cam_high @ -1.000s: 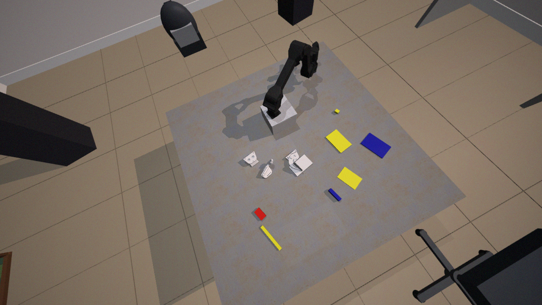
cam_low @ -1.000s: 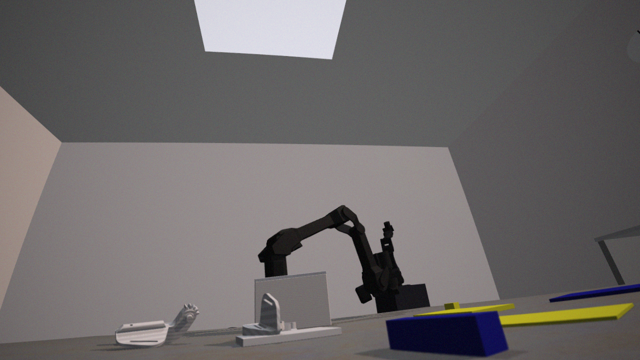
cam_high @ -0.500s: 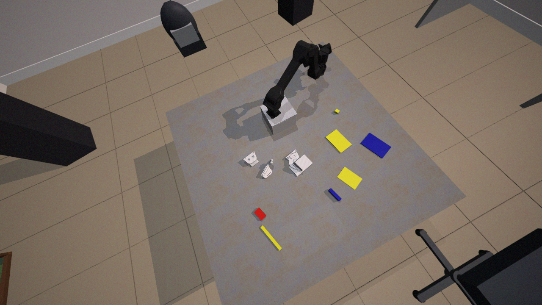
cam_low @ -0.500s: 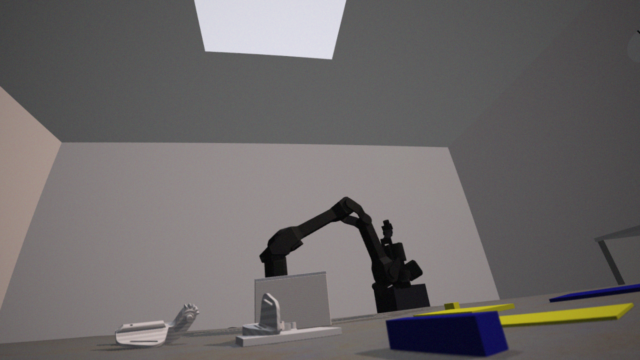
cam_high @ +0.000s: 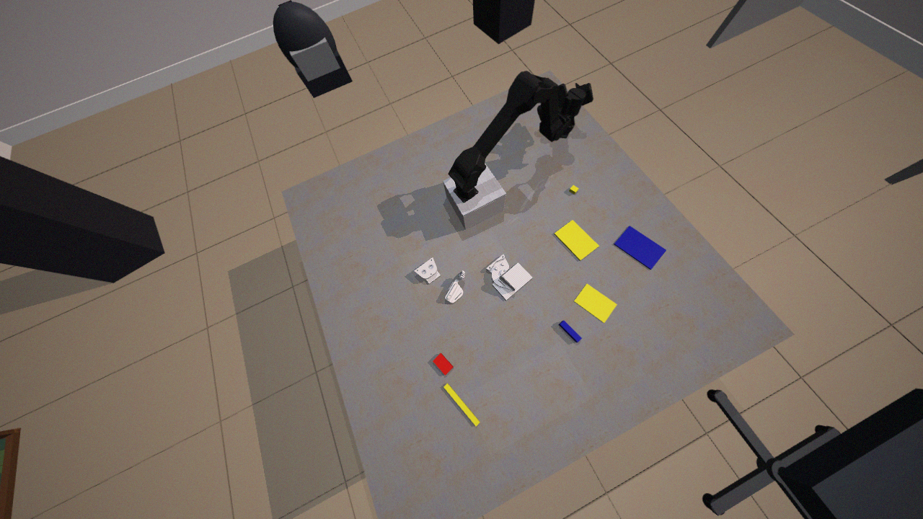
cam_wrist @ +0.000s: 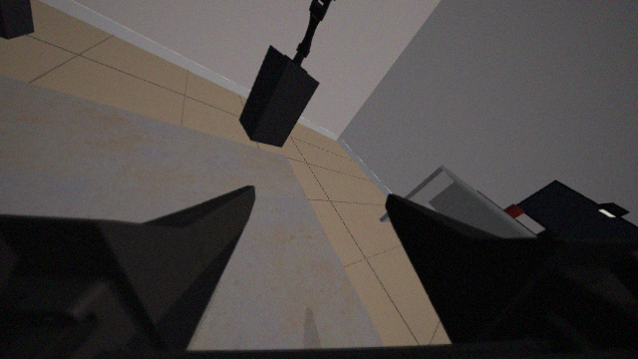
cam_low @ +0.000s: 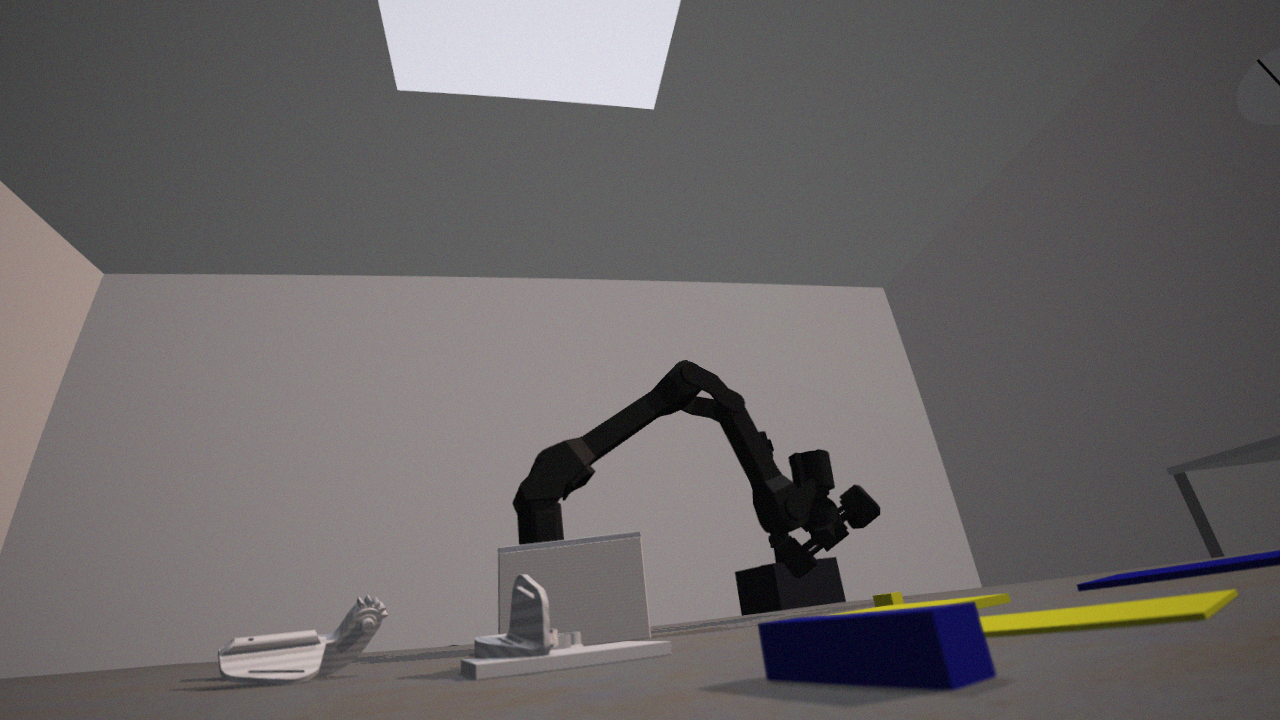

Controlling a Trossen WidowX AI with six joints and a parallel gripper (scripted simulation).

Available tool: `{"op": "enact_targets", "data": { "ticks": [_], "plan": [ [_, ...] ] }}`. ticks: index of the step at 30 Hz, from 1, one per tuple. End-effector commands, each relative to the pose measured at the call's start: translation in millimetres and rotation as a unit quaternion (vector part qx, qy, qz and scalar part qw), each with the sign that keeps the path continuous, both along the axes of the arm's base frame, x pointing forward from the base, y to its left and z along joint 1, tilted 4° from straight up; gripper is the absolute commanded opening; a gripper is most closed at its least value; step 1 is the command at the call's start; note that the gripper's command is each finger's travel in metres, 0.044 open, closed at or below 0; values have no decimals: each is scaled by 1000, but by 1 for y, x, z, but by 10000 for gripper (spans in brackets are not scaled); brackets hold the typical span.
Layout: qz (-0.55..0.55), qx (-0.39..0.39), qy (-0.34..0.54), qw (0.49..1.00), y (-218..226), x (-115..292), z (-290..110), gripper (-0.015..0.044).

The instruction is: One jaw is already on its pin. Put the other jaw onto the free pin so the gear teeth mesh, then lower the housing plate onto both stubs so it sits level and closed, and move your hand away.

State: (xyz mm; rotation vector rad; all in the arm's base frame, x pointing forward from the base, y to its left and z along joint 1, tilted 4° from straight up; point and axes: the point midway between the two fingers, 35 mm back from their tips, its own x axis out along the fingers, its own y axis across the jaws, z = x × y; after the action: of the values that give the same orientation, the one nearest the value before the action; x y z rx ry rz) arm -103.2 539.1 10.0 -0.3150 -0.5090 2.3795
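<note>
The loose jaw (cam_high: 454, 290) (cam_low: 277, 658) lies on the table, its toothed end (cam_low: 367, 611) raised. The housing plate (cam_high: 426, 270), white with two round holes, lies apart from it on the left in the top view. The white base (cam_high: 505, 295) (cam_low: 626, 652) stands to the right of the loose jaw; a part with a flat square top (cam_high: 517, 276), apparently the mounted jaw, is on it. Small stubs (cam_low: 569, 639) show beside its upright fin. The pins and teeth are too small to judge. My gripper (cam_wrist: 323, 195) is open and empty, far from all these parts near the table's back corner.
The arm's white pedestal (cam_high: 482, 208) stands behind the parts. Yellow plates (cam_high: 577, 240) (cam_high: 595, 303), a blue plate (cam_high: 639, 246), a blue bar (cam_high: 570, 331) and a small yellow cube (cam_high: 573, 189) lie to the right. A red block (cam_high: 443, 364) and a yellow bar (cam_high: 461, 404) lie in front.
</note>
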Motion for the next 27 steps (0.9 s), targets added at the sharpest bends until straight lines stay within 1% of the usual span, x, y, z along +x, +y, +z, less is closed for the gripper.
{"op": "enact_targets", "data": {
  "ticks": [1, 14, 27],
  "plan": [
    [-41, 2, -21, 999, 6, 35, 1, 440],
    [-151, -2, -89, 984, 9, 141, 1, 440],
    [-255, -26, -165, 952, -14, 249, 0, 440]
  ]
}}
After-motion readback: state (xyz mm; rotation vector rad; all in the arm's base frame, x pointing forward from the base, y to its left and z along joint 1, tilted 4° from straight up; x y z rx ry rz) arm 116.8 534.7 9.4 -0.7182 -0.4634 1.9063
